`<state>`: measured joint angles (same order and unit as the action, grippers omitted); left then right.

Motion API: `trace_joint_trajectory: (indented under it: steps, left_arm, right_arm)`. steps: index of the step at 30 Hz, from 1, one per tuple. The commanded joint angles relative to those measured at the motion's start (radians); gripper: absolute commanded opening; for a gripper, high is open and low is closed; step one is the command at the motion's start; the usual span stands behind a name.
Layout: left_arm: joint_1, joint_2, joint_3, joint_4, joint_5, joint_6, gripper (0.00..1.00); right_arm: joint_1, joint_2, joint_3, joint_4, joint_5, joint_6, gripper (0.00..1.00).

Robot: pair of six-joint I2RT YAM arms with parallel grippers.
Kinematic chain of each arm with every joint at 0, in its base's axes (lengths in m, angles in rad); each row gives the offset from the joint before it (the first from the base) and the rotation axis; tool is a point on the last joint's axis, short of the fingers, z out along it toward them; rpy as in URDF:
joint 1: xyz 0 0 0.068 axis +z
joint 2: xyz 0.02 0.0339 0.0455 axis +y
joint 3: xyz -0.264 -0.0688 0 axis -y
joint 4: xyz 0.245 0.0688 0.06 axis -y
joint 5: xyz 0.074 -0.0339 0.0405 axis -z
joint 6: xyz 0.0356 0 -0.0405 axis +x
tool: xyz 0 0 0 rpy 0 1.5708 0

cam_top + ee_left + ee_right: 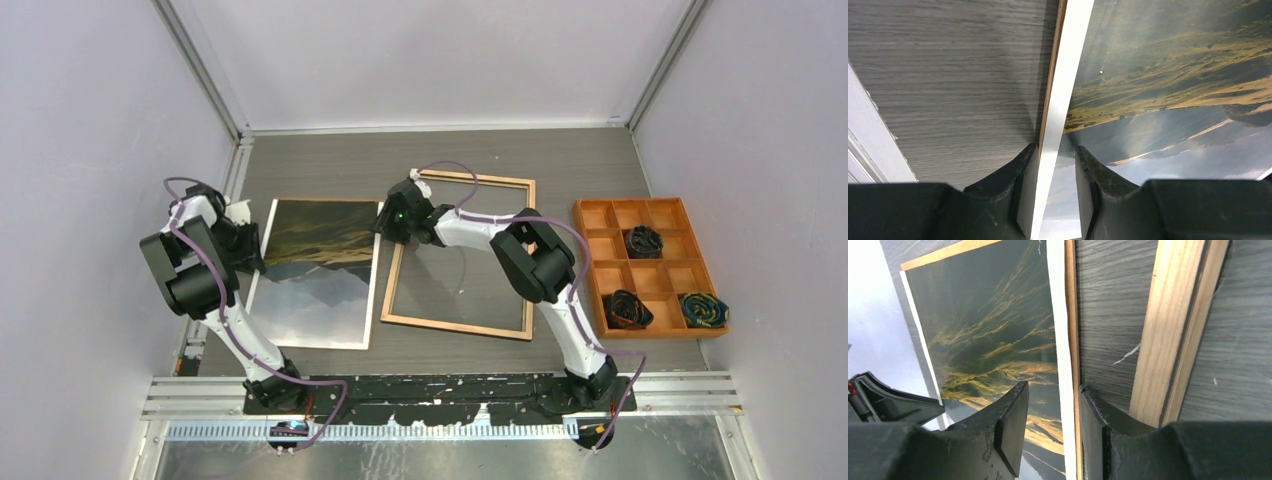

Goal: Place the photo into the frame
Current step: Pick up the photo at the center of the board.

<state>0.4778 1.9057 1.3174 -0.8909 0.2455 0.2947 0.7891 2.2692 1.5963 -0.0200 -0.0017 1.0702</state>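
On the counter (450, 170), left of the frame (455, 328) | photo (320, 270) lies face up: thin, glossy, likely floppy | my left tool (1055, 150) and right tool (1053, 386) stand parted astride its side borders, gripping nothing | pinch borders gently

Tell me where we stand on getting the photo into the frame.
Done: the frame lies wood side up, its opening empty, beside the photo. In hand: the left end effector and right end effector straddle the photo's opposite side edges, jaws not yet closed on it; the brown backing board lies right under those edges. Left: grip, lift, carry the photo over and seat it in the frame.
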Motion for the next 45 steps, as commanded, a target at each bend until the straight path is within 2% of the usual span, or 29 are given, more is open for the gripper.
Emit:
trace_joint_trajectory:
  steps: [1, 3, 7, 12, 26, 37, 45]
  left_arm:
    - [-0.021, -0.019, -0.008, -0.013, 0.064, -0.008, 0.32]
    - [-0.026, -0.044, -0.003, -0.017, 0.066, -0.005, 0.28]
    - [-0.035, -0.07, 0.012, -0.023, 0.052, 0.0, 0.13]
    - [-0.036, -0.073, 0.022, -0.034, 0.04, 0.01, 0.06]
    - [-0.039, -0.114, 0.058, -0.092, 0.076, 0.039, 0.01]
    - [-0.046, -0.062, 0.043, -0.092, 0.109, 0.034, 0.01]
    - [-0.065, -0.042, 0.037, -0.085, 0.099, 0.032, 0.01]
  right_arm:
    - [0.042, -0.008, 0.017, -0.143, 0.043, -0.064, 0.47]
    - [0.044, -0.007, 0.019, -0.145, 0.042, -0.064, 0.46]
    - [0.042, 0.002, 0.018, -0.143, 0.031, -0.056, 0.46]
    - [0.042, 0.004, 0.009, -0.138, 0.025, -0.051, 0.46]
    - [0.036, -0.012, -0.011, -0.123, 0.016, -0.039, 0.46]
    - [-0.011, -0.081, -0.168, 0.199, -0.176, 0.129, 0.49]
    - [-0.013, -0.125, -0.19, 0.23, -0.185, 0.127, 0.48]
